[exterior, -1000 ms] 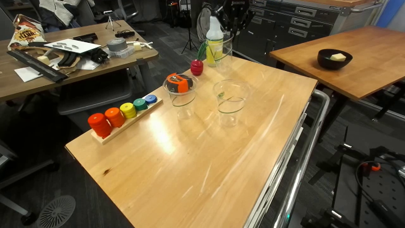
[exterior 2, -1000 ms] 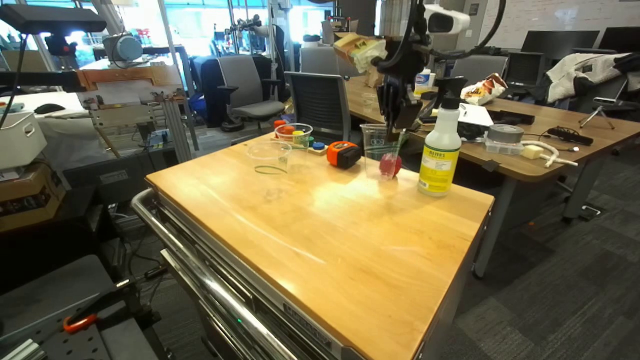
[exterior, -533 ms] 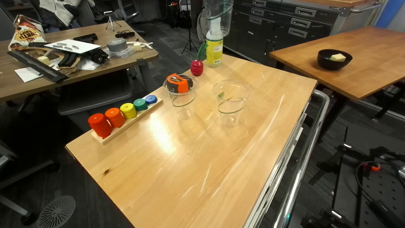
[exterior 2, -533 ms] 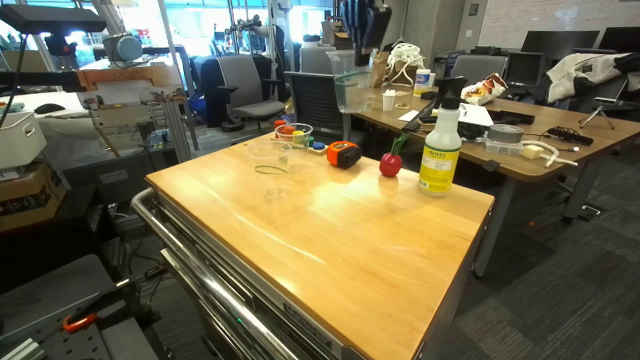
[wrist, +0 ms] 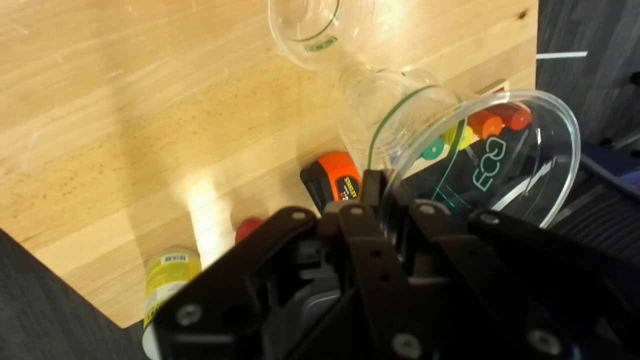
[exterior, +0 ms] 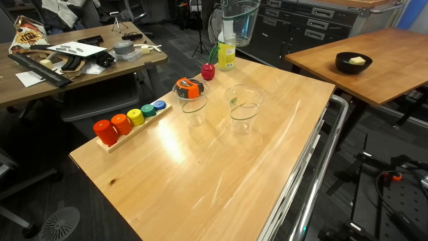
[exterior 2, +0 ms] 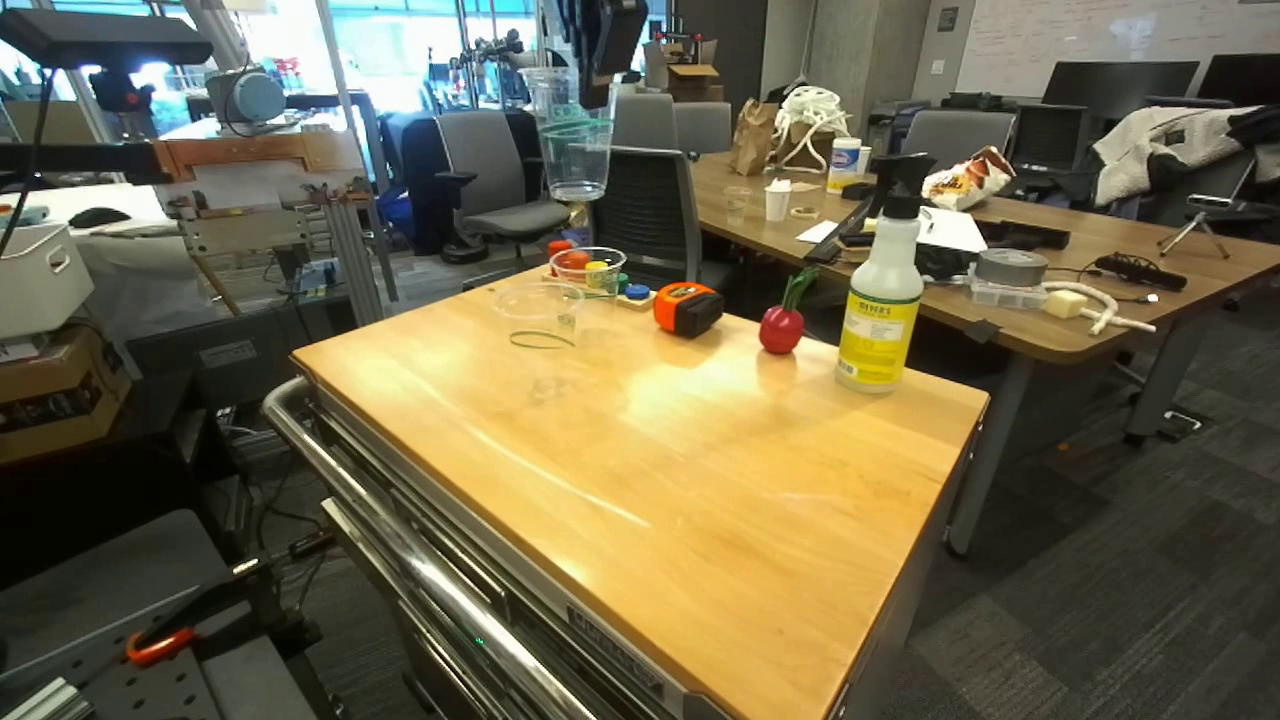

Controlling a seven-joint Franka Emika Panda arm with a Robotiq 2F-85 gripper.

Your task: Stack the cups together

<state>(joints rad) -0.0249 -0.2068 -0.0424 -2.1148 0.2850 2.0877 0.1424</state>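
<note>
Nearest me, one clear tumbler [exterior: 244, 109] upright on the workbench [exterior: 204, 174]; beside it, slightly farther, a second clear tumbler [exterior: 193, 105], also upright, tape measure [exterior 2: 688, 309] behind; no two nested yet. Farther back a third clear tumbler [exterior: 241, 25] hangs in the air; claw [wrist: 384, 192] pinched together on its rim, spray bottle [exterior: 227, 56] behind; looks like pickup done, both nestings left.

In the wrist view, 1 clear, colourless, tapered tumbler [wrist: 480, 155] bears "eco", and the boxy orange-and-black tape measure [wrist: 336, 175] "STANLEY". In an exterior view, the translucent, yellow-labelled spray bottle [exterior 2: 878, 320] reads "MEYER'S"; handwriting on the white wall board [exterior 2: 1130, 38] is too small to read. In an exterior view, the cream-and-brown snack bag [exterior: 28, 35] shows "TURTLE CHIPS" upside down.
</note>
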